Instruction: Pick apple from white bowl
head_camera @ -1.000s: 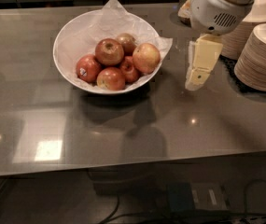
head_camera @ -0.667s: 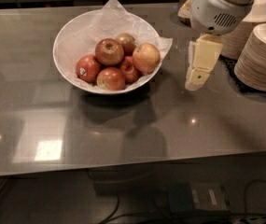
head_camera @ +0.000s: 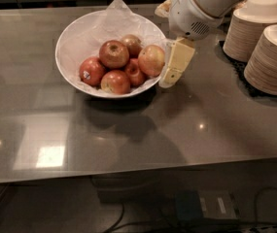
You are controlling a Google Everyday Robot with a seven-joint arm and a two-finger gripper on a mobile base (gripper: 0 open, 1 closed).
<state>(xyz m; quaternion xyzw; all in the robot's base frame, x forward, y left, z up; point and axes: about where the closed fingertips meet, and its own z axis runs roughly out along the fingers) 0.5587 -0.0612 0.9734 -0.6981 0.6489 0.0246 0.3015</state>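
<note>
The white bowl (head_camera: 68, 39), lined with crinkled white paper, stands on the grey table at the upper left of centre. It holds several apples. The dull dark-red apple (head_camera: 113, 54) lies on top in the middle, stem dimple up. A red apple with a white sticker (head_camera: 91, 71) lies at its left, and a paler yellow-and-red apple (head_camera: 151, 60) at its right. My gripper (head_camera: 176, 64), cream-coloured under the white arm, points down and left at the bowl's right rim, just beside the paler apple. It holds nothing that I can see.
Two tall stacks of beige paper bowls (head_camera: 252, 29) (head_camera: 276, 61) stand on a dark mat at the right. More apples (head_camera: 115, 82) (head_camera: 131, 44) fill the bowl. The grey table (head_camera: 128, 135) stretches to its front edge; cables lie on the floor below.
My gripper has moved left from open table beside the stacks to the bowl's right rim. The bowl and the apples have not moved.
</note>
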